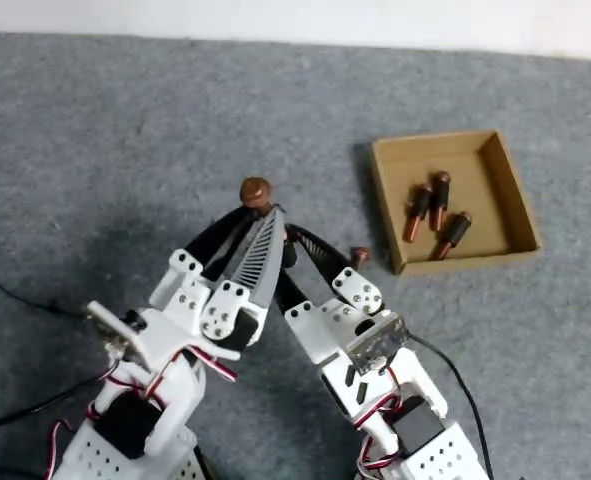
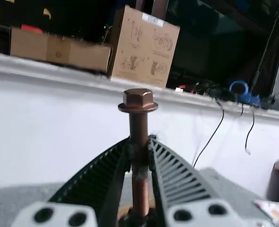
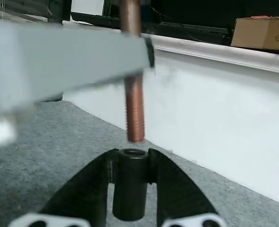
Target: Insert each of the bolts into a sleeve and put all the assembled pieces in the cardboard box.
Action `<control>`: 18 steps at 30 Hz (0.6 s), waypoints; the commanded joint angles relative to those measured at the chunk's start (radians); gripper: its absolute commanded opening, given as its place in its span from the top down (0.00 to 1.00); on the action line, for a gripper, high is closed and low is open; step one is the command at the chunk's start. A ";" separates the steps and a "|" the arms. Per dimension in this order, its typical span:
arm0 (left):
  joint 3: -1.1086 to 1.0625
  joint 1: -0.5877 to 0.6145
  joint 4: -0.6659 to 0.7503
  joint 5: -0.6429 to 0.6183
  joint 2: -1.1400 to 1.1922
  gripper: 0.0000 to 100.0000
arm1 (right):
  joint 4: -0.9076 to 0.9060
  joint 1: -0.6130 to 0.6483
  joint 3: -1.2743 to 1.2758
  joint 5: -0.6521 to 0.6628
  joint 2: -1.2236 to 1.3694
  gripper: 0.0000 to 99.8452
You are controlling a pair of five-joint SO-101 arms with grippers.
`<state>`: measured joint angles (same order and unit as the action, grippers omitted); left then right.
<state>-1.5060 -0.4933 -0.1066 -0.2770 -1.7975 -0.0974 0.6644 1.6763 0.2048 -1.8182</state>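
- The grey, felt-covered bench [image 1: 125, 130] carries both arms at its near edge.
- The left end effector [image 2: 140, 140] is clenched on one upright bolt [image 2: 138, 118]. The bolt's tip sits just above one black sleeve [image 3: 131, 184], which the right end effector [image 3: 132, 153] grips.
- One loose bolt [image 1: 359, 256] lies beside the cardboard box [image 1: 385, 200].
- The box holds three assembled pieces [image 1: 439, 200].
- Open bench lies to the left, and a white wall [image 1: 275, 18] bounds the far edge.

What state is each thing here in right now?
Left pincer: shut on the bolt.
Bolt: upright, head up, tip just above the sleeve, not yet in.
Right pincer: shut on the sleeve.
Sleeve: upright, opening empty.
Cardboard box: open, three assembled pieces lying inside.
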 commanded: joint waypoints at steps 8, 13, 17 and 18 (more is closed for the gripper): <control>-0.051 0.077 0.015 -0.021 -0.012 0.99 | 0.001 -0.025 0.105 0.014 -0.022 1.00; -0.088 0.028 0.015 -0.023 -0.012 0.99 | -0.001 -0.030 0.105 0.014 -0.022 1.00; -0.093 0.028 0.015 -0.023 -0.012 0.99 | -0.001 -0.030 0.105 0.012 -0.022 1.00; -0.094 0.028 0.014 -0.023 -0.012 0.99 | -0.001 -0.030 0.105 0.012 -0.022 1.00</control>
<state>-1.6072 -0.4611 -0.1051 -0.2785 -1.7990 -0.1005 0.6506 1.6763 0.2048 -1.8167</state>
